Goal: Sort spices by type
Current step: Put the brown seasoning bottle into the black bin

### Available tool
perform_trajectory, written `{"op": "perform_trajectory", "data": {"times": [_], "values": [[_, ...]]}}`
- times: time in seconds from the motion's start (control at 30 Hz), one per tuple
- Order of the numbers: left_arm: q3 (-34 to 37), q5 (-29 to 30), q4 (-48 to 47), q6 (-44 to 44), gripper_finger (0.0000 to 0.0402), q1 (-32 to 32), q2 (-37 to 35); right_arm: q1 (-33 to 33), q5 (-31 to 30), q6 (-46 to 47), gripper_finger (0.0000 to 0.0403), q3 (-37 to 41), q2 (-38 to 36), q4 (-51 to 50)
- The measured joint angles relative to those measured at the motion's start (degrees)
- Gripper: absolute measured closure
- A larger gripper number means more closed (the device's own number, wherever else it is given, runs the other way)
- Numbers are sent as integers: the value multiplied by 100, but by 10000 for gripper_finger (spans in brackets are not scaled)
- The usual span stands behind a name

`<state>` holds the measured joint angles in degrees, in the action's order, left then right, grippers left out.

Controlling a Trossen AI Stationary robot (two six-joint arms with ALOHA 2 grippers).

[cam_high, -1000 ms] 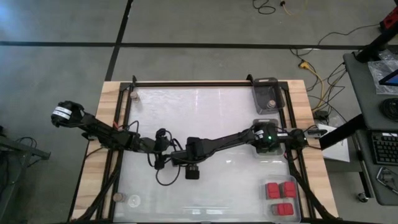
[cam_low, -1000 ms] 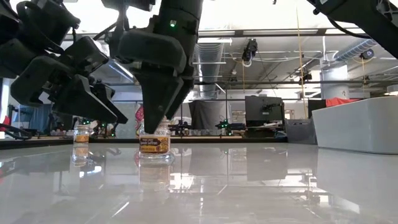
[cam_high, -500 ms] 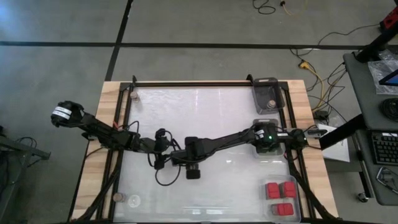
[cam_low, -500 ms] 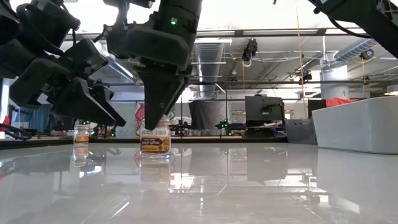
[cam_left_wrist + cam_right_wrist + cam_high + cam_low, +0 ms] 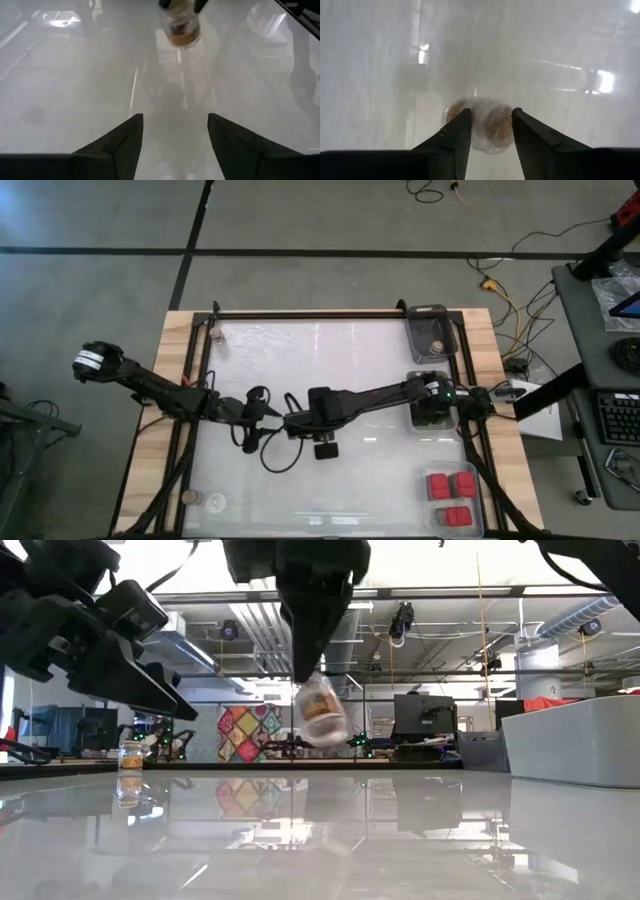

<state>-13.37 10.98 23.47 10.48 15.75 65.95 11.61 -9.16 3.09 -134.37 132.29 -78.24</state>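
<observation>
While our left gripper hovers with jaws apart near mid-worktop, we clamp the right gripper on a small round jar, tilted and clear of the surface, red blocks lying in the far-right tray

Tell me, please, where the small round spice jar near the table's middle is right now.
The jar hangs tilted above the table in the low view, pinched between the right gripper fingers, near the table's centre beside the left gripper.
</observation>
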Motion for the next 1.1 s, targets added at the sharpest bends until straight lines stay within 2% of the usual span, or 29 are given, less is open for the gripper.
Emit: {"op": "perform_trajectory", "data": {"times": [0.27,0.4,0.5,0.63,0.77,0.97,1.1], "values": [[0,7,-421,172,194,0,-311,-19,-11,-7,293,75,-77,96],[0,11,-484,208,194,0,-315,-19,-487,247,307,249,-108,-42],[0,12,-484,208,194,0,-313,-61,-700,515,301,569,-372,-108],[0,16,-483,208,194,0,-312,-168,-752,902,265,1392,-960,144],[0,44,-475,208,194,0,-297,-166,-744,1496,214,2690,-1620,901],[0,47,-443,208,194,0,-298,-103,-1051,3618,143,4702,-2723,2230],[0,48,-333,139,194,0,-256,-113,-908,4909,106,5444,-2912,2929]]}}
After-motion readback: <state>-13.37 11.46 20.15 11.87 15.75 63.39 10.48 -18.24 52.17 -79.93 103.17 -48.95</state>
